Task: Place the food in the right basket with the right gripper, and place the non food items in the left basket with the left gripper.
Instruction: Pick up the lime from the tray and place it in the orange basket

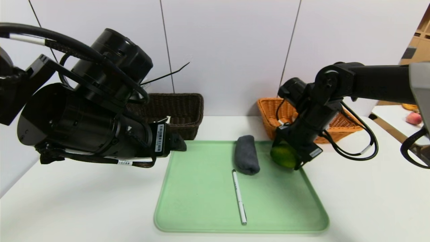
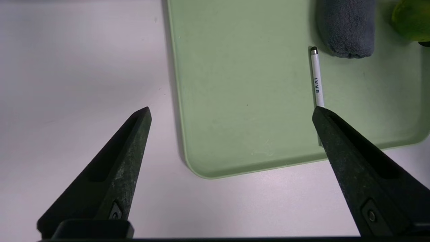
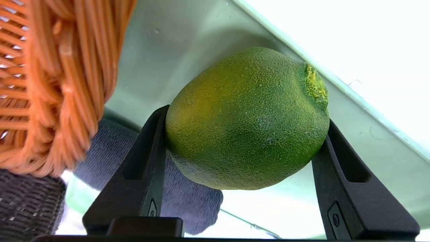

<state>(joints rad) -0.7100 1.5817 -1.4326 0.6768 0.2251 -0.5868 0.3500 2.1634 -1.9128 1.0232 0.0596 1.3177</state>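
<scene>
Right pincer (image 3: 247, 117) grips green oval lime (image 3: 247, 117) on pale green tray (image 1: 201, 201), beside rolled grey cloth (image 1: 247, 154), slim white pen (image 1: 239, 196) and orange wicker basket (image 1: 268, 114); left pincer (image 2: 231, 112) wide open above white table (image 1: 84, 208)

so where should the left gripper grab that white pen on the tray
Grip the pen at mid-barrel, coming straight down with the left gripper, fingers across its width. It lies flat on the green tray, running away from the robot, thin and round. The far tip almost reaches the rolled grey cloth, so stay clear of that end.
</scene>
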